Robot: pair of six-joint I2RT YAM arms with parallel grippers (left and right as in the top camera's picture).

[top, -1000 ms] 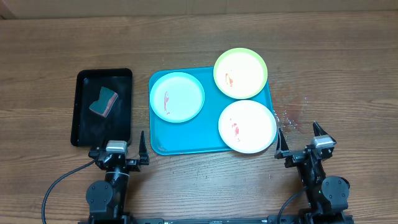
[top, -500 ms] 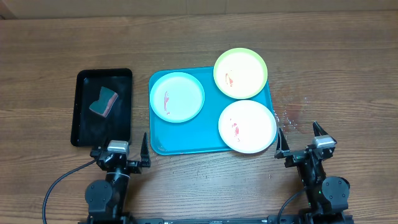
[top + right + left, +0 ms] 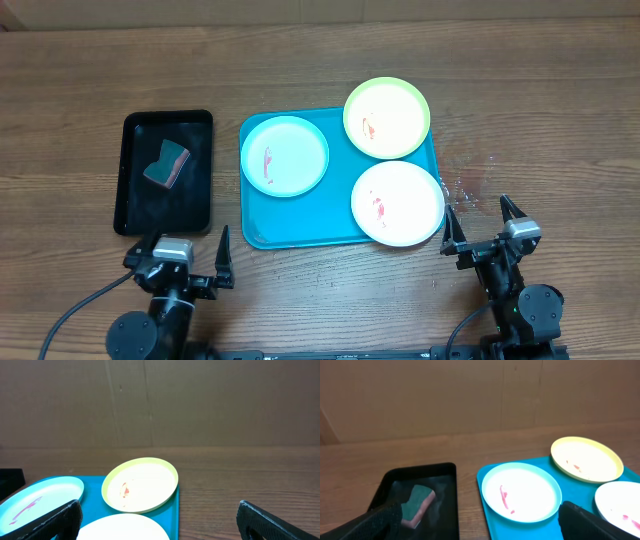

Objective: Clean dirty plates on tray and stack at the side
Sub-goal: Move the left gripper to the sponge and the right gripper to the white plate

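Note:
The turquoise tray (image 3: 290,222) lies mid-table and holds three plates, each with red smears: a light blue plate (image 3: 285,155) at its left, a yellow-green plate (image 3: 387,118) at its far right corner, a white plate (image 3: 398,203) at its near right. All three also show in the left wrist view: blue (image 3: 522,492), yellow-green (image 3: 586,458), white (image 3: 619,505). My left gripper (image 3: 182,255) is open and empty, near the table's front edge below the black tray. My right gripper (image 3: 479,225) is open and empty, just right of the white plate.
A smaller black tray (image 3: 167,172) left of the turquoise tray holds a green and pink sponge (image 3: 167,163). Small wet spots (image 3: 465,185) mark the wood right of the white plate. A brown wall stands behind the table.
My left arm has shifted a little toward the table's front and left, and its fingers stand as wide apart as before. The right arm, plates and sponge have not moved.

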